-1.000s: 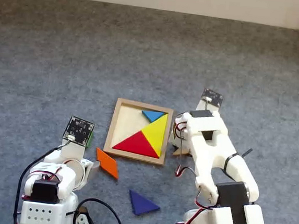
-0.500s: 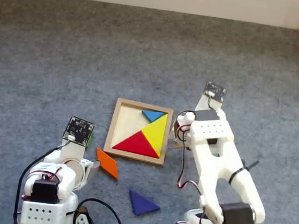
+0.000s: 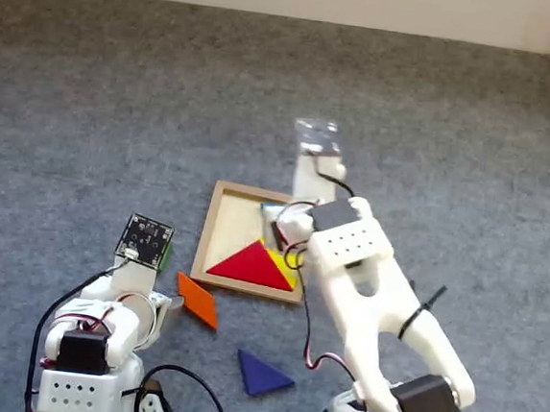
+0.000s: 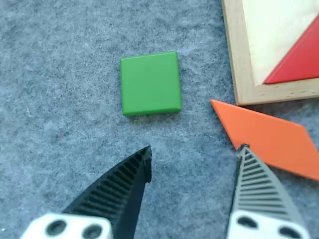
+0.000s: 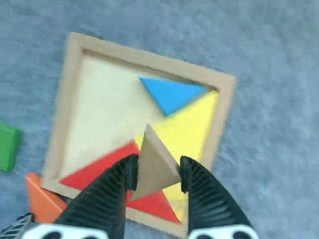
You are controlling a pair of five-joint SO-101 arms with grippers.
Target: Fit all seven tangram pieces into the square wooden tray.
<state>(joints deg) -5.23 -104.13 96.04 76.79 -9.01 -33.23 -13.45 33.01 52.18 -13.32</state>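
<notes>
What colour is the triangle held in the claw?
Tan triangle, clearest in the right wrist view.

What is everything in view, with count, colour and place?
tray: 1, light wood, on the carpet
red triangle: 1, red, in the tray
yellow triangle: 1, yellow, in the tray
light blue triangle: 1, light blue, in the tray
tan triangle: 1, tan, over the tray, in the right gripper
green square: 1, green, on the carpet beside the tray
orange parallelogram: 1, orange, on the carpet by a tray corner
dark blue triangle: 1, dark blue, on the carpet between the arm bases
carpet: 1, grey, under everything
left gripper: 1, black and grey, open, near the green square
right gripper: 1, black, shut on the tan triangle
</notes>
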